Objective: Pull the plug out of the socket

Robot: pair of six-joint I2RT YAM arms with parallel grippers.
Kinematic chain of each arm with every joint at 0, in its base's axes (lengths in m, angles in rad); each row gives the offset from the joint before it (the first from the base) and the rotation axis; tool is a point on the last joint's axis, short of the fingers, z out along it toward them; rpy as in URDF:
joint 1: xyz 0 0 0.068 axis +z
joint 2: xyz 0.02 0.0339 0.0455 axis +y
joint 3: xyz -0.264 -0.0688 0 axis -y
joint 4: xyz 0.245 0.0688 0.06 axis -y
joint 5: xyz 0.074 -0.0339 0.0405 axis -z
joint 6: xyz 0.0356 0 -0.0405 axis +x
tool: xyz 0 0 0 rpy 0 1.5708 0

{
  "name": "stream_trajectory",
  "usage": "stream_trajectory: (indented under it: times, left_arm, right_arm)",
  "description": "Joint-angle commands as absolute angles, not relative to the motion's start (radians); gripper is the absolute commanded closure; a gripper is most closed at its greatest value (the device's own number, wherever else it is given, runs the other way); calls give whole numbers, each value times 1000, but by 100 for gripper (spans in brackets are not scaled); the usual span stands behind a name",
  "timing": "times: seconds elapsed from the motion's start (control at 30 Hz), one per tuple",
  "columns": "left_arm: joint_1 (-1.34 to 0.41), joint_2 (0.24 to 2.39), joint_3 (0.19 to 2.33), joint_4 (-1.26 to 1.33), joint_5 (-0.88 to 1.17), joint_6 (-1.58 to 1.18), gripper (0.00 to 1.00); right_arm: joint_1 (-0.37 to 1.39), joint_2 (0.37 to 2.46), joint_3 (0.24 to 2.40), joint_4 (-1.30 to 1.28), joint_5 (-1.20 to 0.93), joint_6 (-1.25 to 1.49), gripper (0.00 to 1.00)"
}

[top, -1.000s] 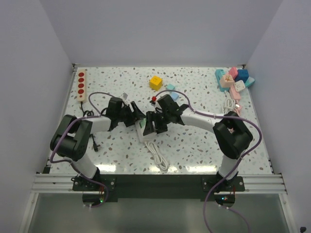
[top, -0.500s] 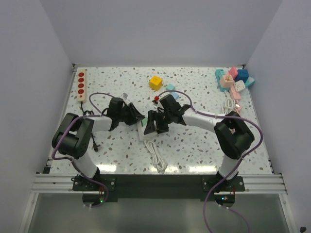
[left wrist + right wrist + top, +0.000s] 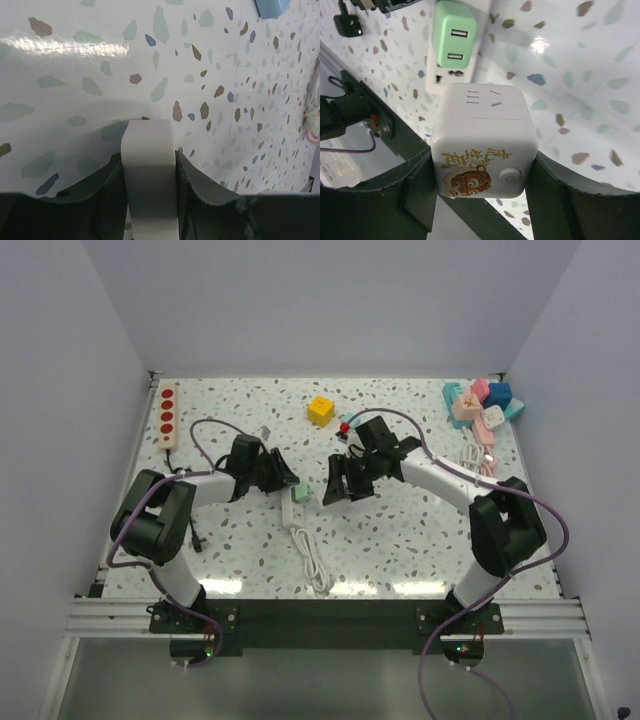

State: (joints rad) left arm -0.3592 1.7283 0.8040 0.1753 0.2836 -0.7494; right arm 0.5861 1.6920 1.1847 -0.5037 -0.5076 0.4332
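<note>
– Shifted since a second ago is the right gripper (image 3: 335,492): it is now seen up and to the right of the socket strip (image 3: 294,510), where before it was set against it
– And the cube plug (image 3: 482,135)?
– It is pinched between the right fingers (image 3: 417,200), with both side faces pressed. It is held off the strip, just beside it, over the speckled table (image 3: 400,540). Its tiger print and round button are turned toward the wrist camera
– How is the left gripper (image 3: 150,200) set?
– It is closed on the strip's end; in the left wrist view the white body is clamped between both pads
– What is left on the strip?
– A green charger (image 3: 451,40) is plugged into it, with two USB ports shown. A white cable (image 3: 312,565) is laid in loops from the strip toward the near edge
– Is the strip touched by the plug?
– No contact is seen from above; bare table is shown between them
</note>
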Motion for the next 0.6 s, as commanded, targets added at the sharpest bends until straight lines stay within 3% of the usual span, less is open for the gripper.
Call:
stream_trajectory:
  times: [0.0,0.13,0.33,0.57]
  left_arm:
    - [-334,1766,782,37,170,-575,100]
    - [-334,1761,795,44,181,-589,100]
    - [-334,1715,811,49,228,-609,100]
    - [-334,1718,850,23,279,-621,100]
  right_arm:
    - [566,1621,1252,-621,-436,336,100]
    - [563,1588,1253,-626,-401,339,100]
    - [499,1650,1326,-627,-114,446,100]
    - [365,1977,1595,-505,-279,613,100]
